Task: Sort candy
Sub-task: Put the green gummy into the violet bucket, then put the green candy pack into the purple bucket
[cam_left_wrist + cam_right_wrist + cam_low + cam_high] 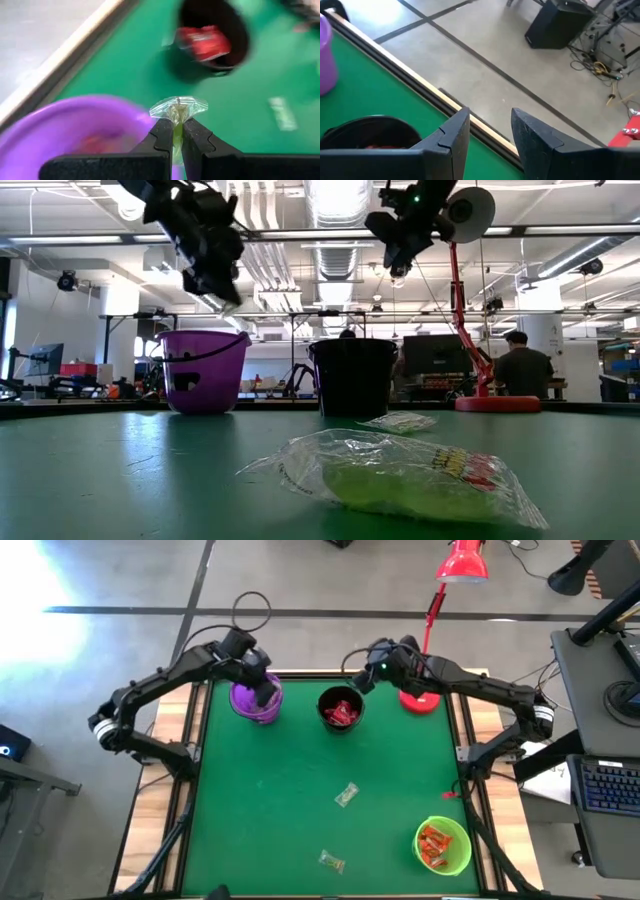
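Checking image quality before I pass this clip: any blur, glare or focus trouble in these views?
Left wrist view: black cup and purple cup smeared, held clear candy sharp. Low view: nearest candy soft. High view: glare washes out the floor's left corner.

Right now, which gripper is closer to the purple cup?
Left. The left gripper hangs just above the purple cup; the right gripper is off beside it, up near the black cup.

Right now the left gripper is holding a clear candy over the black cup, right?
Not quite. The left gripper does pinch a clear candy, but it is over the purple cup, not the black cup. The high view shows that arm above the purple one, and the left wrist view shows purple right under the candy.
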Tool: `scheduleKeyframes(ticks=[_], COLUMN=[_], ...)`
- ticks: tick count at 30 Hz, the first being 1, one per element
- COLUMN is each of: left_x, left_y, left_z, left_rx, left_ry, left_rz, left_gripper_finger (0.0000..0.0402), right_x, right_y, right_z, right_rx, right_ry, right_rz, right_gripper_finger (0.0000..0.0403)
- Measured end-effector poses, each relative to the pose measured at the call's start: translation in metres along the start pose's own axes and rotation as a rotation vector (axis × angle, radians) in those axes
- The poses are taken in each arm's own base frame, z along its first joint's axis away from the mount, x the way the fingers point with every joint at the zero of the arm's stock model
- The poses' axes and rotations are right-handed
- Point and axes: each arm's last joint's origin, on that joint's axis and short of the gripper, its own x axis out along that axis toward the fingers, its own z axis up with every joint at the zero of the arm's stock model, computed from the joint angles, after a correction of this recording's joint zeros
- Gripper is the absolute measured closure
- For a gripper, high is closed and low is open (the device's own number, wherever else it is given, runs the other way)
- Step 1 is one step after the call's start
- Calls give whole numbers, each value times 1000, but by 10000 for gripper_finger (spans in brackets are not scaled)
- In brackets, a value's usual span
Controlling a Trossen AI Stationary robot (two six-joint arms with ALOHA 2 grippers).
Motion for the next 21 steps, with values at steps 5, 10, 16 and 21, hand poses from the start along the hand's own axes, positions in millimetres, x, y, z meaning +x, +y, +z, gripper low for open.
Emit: scheduleKeyframes(ticks=[5, 10, 16, 21], left_x=[-8, -6, -4, -4], left_y=[11, 13, 14, 14], left_z=[-14, -19, -18, -18], left_rx=[-6, 10, 28, 27], left_ry=[140, 211, 211, 210], left_rz=[274, 312, 310, 310], left_gripper_finger=[401, 397, 358, 307], right_x=[7, 8, 8, 7], right_y=[-9, -8, -7, -7], right_z=[1, 0, 0, 0], right_rx=[27, 33, 36, 36], right_ry=[19, 36, 37, 37], right_rz=[16, 116, 119, 123], right_gripper_finger=[264, 264, 264, 264])
